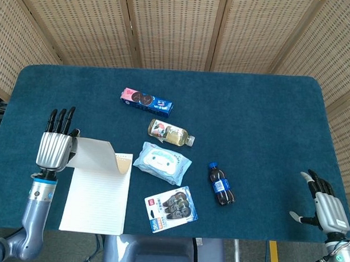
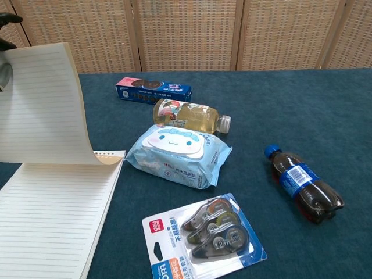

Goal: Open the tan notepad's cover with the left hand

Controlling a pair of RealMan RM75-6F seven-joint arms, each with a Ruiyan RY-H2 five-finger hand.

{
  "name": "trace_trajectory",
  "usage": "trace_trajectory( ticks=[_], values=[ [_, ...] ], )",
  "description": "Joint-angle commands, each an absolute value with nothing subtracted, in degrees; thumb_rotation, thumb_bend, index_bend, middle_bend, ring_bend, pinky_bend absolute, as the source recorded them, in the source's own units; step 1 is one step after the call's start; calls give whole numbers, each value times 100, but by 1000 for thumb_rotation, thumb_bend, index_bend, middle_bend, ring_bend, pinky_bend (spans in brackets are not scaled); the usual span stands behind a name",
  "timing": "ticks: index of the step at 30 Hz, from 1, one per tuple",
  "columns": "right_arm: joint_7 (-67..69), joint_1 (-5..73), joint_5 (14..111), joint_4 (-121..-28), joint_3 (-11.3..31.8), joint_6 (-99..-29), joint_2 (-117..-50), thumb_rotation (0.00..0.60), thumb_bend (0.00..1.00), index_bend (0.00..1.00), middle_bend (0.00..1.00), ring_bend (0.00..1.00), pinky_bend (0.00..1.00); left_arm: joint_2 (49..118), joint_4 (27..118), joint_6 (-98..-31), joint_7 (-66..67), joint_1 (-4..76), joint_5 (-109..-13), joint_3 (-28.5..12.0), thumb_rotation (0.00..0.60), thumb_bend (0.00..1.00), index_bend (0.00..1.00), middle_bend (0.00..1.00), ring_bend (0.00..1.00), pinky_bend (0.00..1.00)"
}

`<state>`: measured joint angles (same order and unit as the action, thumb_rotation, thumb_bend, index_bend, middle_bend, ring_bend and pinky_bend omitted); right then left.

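Note:
The tan notepad (image 1: pixel 98 203) lies at the table's front left, its lined page showing. Its cover (image 1: pixel 96 155) is lifted and curls up from the top binding, standing nearly upright in the chest view (image 2: pixel 40 104) over the lined page (image 2: pixel 52 221). My left hand (image 1: pixel 55 144) stands at the cover's left edge with fingers pointing to the back and the thumb against the sheet, holding it raised. Only its dark fingertips (image 2: pixel 6 40) show at the chest view's top left corner. My right hand (image 1: pixel 325 206) rests far off at the front right, fingers apart and holding nothing.
To the notepad's right lie a pack of wipes (image 1: pixel 162 162), a tea bottle (image 1: pixel 170 132), a cookie box (image 1: pixel 147 101), a cola bottle (image 1: pixel 220 183) and a correction-tape pack (image 1: pixel 171 208). A wicker screen (image 1: pixel 178 27) stands behind the table.

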<state>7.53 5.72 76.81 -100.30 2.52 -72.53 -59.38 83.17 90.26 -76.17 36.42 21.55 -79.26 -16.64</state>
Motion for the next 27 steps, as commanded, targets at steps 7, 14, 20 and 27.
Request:
trace_trajectory(
  ticks=[7, 14, 20, 27],
  values=[
    [738, 574, 7690, -10036, 249, -7259, -5936, 600, 156, 57, 0, 0, 0, 8235, 8882, -7519, 3884, 2583, -7490, -2084, 600, 661, 784, 0, 0, 0],
    [766, 570, 7670, -10026, 256, -7259, -5934, 600, 156, 57, 0, 0, 0, 8286, 8669, -7392, 4294, 2985, -6925, -2454, 600, 659, 784, 0, 0, 0],
    [831, 577, 7673, -10018, 256, -7234, -5928, 600, 156, 56, 0, 0, 0, 8508, 8138, -7335, 4731, 3352, -6503, -2546, 600, 653, 784, 0, 0, 0],
    [854, 596, 7676, -10019, 255, -7197, -5928, 600, 156, 56, 0, 0, 0, 8755, 7586, -7351, 4860, 3623, -6319, -2493, 600, 597, 572, 0, 0, 0]
  ],
)
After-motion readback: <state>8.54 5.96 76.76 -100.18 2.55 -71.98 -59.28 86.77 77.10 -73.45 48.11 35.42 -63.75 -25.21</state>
